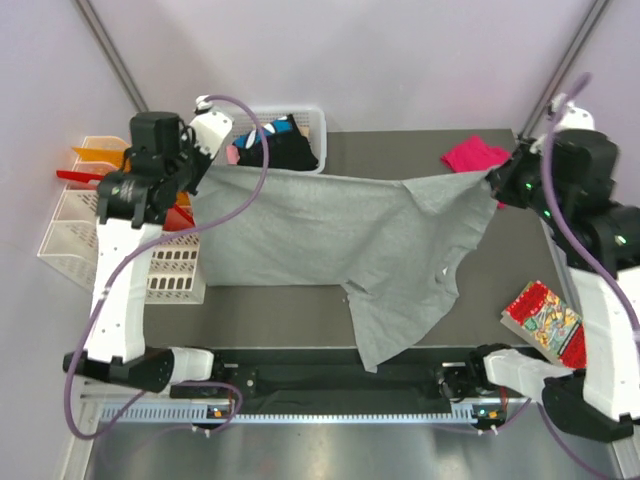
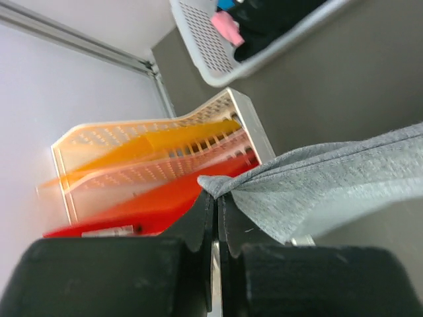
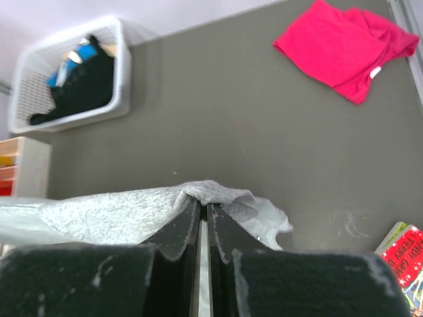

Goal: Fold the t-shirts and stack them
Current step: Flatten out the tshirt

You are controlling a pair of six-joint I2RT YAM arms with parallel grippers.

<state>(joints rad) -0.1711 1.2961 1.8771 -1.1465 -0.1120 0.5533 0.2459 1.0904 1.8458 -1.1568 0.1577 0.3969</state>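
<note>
The large light grey t-shirt (image 1: pixel 320 235) hangs stretched in the air between both grippers above the dark table (image 1: pixel 400 150), its lower part drooping toward the near edge. My left gripper (image 1: pixel 196 172) is shut on its left corner (image 2: pixel 218 186). My right gripper (image 1: pixel 492 180) is shut on its right corner (image 3: pixel 205 191). The magenta-pink t-shirt (image 1: pixel 475 155) lies crumpled at the far right of the table and also shows in the right wrist view (image 3: pixel 344 43). Black shirts with blue-white patches (image 1: pixel 285 145) lie in the white basket (image 1: pixel 315 125).
A red patterned stack of books lies at the right table edge. A white rack with orange and red trays (image 1: pixel 80 225) stands left of the table, close to the left arm. The basket sits at the far left behind the shirt.
</note>
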